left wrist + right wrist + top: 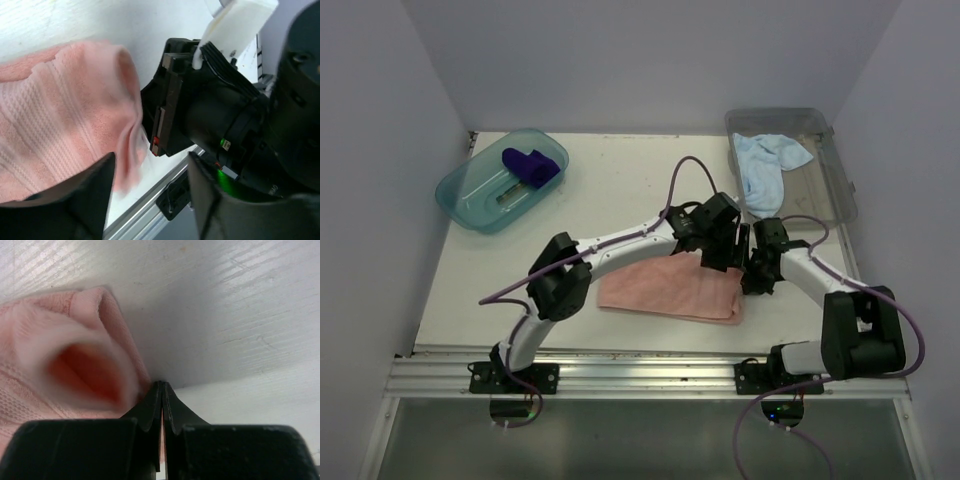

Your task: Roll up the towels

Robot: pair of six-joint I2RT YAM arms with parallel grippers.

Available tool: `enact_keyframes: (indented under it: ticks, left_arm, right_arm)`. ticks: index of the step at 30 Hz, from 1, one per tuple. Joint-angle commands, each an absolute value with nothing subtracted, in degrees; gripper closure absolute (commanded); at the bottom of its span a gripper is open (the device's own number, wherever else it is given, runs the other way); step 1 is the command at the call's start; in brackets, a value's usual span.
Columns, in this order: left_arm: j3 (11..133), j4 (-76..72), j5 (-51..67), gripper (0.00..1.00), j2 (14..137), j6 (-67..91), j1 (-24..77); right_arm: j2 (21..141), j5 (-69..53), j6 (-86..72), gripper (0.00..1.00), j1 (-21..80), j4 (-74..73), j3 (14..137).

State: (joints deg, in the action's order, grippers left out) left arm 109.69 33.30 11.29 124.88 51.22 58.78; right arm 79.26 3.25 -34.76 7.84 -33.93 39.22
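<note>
the pink towel (665, 292) is being observed spread on the table (620, 200). the closed right gripper (162, 390) is being held at its right edge, apparently to start the roll; the left gripper (150, 167) is being held open beside it.

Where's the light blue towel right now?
In the overhead view, the light blue towel lies crumpled in the left part of the clear grey bin, at the far right corner of the table.
</note>
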Motion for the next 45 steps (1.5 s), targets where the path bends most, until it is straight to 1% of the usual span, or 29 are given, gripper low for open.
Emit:
enact_keyframes:
  ticks: [1, 4, 6, 9, 10, 12, 13, 14, 16, 18, 20, 23, 26, 27, 29, 32, 35, 39, 41, 44, 45]
  left_arm:
    - [107.77, 29.62, 13.19, 0.33, 118.77, 49.49, 59.24]
    - [106.44, 30.58, 11.26, 0.32, 113.5, 47.55, 58.63]
    - [102.94, 30.85, 9.85, 0.33, 110.14, 47.11, 57.31]
    - [94.42, 29.27, 8.88, 0.36, 102.76, 46.5, 54.06]
    - [89.78, 29.09, 9.05, 0.36, 99.44, 46.49, 51.7]
    - [84.75, 28.83, 9.4, 0.39, 96.26, 46.5, 48.88]
    - [79.94, 28.74, 9.32, 0.4, 93.46, 46.41, 46.08]
    - [77.63, 28.31, 9.06, 0.41, 92.3, 45.8, 44.66]
    - [72.11, 28.13, 8.61, 0.44, 89.93, 45.09, 40.98]
    - [69.45, 27.34, 7.3, 0.48, 89.56, 43.42, 38.86]
    - [67.85, 26.98, 6.68, 0.52, 90.61, 41.41, 36.57]
    - [68.2, 26.29, 1.69, 0.54, 94.03, 39.3, 35.51]
    - [69.17, 25.05, 0.26, 0.55, 99.83, 37.62, 34.72]
    - [69.69, 25.48, 0.26, 0.57, 103.24, 37.44, 34.46]
    - [70.84, 27.68, -1.91, 0.6, 105.81, 37.53, 33.75]
    - [68.92, 30.4, -5.09, 0.61, 107.23, 38.58, 33.22]
    - [62.6, 31.81, -6.07, 0.6, 103.64, 40.59, 32.87]
    - [50.47, 31.56, -2.3, 0.6, 93.19, 44.29, 32.78]
    - [44.4, 32.25, -0.62, 0.58, 86.24, 45.78, 32.96]
    - [40.09, 33.66, 3.59, 0.53, 78.94, 45.88, 33.22]
    - [39.64, 34.01, 5.6, 0.53, 77.45, 45.53, 33.57]
  right_arm:
    - [77.7, 5.53, -36.12, 0.98, 6.6, -32.6, 36.56]
    - [73.76, 7.64, -35.42, 0.95, 6.24, -36.29, 38.32]
    - [71.03, 8.96, -35.07, 0.95, 6.24, -39.62, 39.98]
    - [65.67, 11.07, -35.16, 0.93, 6.33, -43.66, 42.09]
    - [63.31, 11.34, -35.07, 0.92, 6.24, -44.46, 42.71]
    - [61.8, 12.48, -34.98, 0.92, 6.24, -46.83, 45.07]
    - [61.44, 12.83, -34.89, 0.92, 6.24, -47.28, 45.96]
    - [61.0, 12.66, -33.76, 0.92, 6.24, -47.37, 46.84]
    - [61.69, 8.02, -32.35, 0.91, 6.33, -45.8, 48.51]
    - [64.85, 3.02, -31.55, 0.92, 7.29, -44.22, 50.35]
    - [69.05, 2.72, -31.64, 0.92, 9.83, -42.98, 51.5]
    - [73.2, 1.67, -32.08, 0.92, 10.72, -38.78, 51.68]
    - [79.7, 3.5, -32.08, 0.93, 10.9, -36.57, 50.63]
    - [82.76, 4.91, -32.08, 0.94, 10.9, -36.48, 50.63]
    - [85.51, 6.06, -31.3, 0.95, 11.42, -36.04, 50.8]
    - [89.11, 6.94, -31.29, 0.96, 13.87, -35.51, 51.24]
    - [91.4, 8.52, -32.25, 0.96, 17.47, -34.98, 52.11]
    - [96.14, 8.61, -33.05, 0.96, 21.0, -34.02, 57.02]
    - [101.22, 8.44, -32.96, 0.96, 22.84, -33.66, 59.84]
    - [108.0, 8.35, -31.65, 0.97, 24.08, -33.31, 68.18]
    - [113.41, 8.35, -31.38, 0.97, 24.08, -34.18, 74.47]
